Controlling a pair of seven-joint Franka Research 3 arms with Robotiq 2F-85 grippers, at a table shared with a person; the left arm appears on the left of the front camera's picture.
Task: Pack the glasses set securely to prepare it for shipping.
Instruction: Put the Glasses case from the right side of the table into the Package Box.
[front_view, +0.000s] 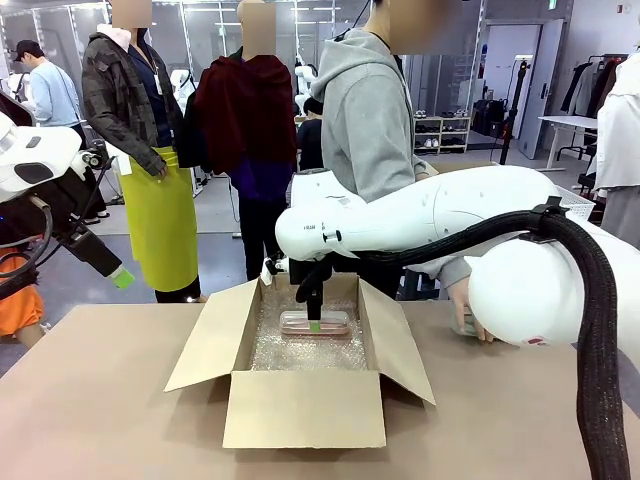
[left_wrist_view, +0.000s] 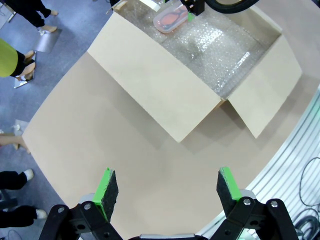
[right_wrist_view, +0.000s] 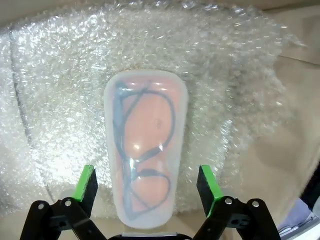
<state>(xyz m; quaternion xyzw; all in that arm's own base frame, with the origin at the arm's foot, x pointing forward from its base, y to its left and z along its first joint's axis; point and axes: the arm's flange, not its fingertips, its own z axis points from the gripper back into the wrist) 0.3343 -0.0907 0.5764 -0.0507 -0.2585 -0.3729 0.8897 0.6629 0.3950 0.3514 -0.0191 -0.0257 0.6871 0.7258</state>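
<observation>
Brown desk (front_view: 100, 400) fills the foreground, and a cardboard box (front_view: 300, 405) sits at its middle, flaps out, lined with bubble wrap (front_view: 305, 352). The pale pink glasses case (right_wrist_view: 145, 150) lies flat on the lining near the far wall. The right end effector (right_wrist_view: 146, 175) straddles it, fingers wide apart and not touching it. The left end effector (left_wrist_view: 166, 175) hovers over bare desk beside the box, likewise spread wide.

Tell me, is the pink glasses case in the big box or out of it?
In. The pink case lies flat on the bubble wrap at the bottom of the open cardboard box.
</observation>
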